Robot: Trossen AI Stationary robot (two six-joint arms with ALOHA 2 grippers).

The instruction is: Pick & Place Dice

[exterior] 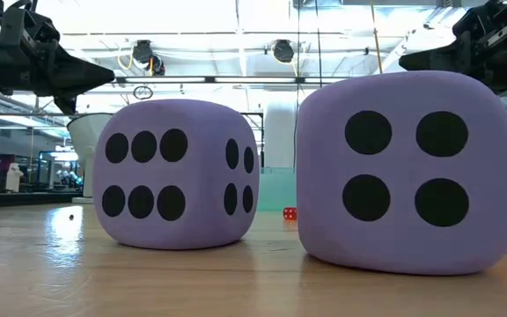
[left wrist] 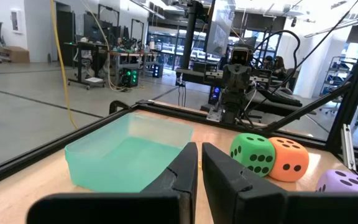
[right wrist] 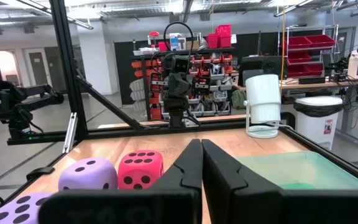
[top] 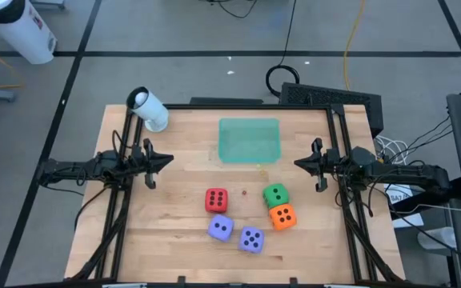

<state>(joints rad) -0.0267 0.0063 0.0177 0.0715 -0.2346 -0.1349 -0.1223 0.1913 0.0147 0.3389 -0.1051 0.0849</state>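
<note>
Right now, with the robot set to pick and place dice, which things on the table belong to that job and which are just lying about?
Belong to the job:
red die
tiny red die
green die
orange die
two purple dice
translucent green tray
left gripper and right gripper, both shut and holding nothing

Lying about:
white cylinder device

Robotics lab (red parts bins (right wrist: 316,46))

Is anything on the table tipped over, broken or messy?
Nothing looks broken or spilled. Six dice sit loose on the wood: red die, tiny red die, green die, orange die touching it, two purple dice. None is in the green tray yet.
</note>
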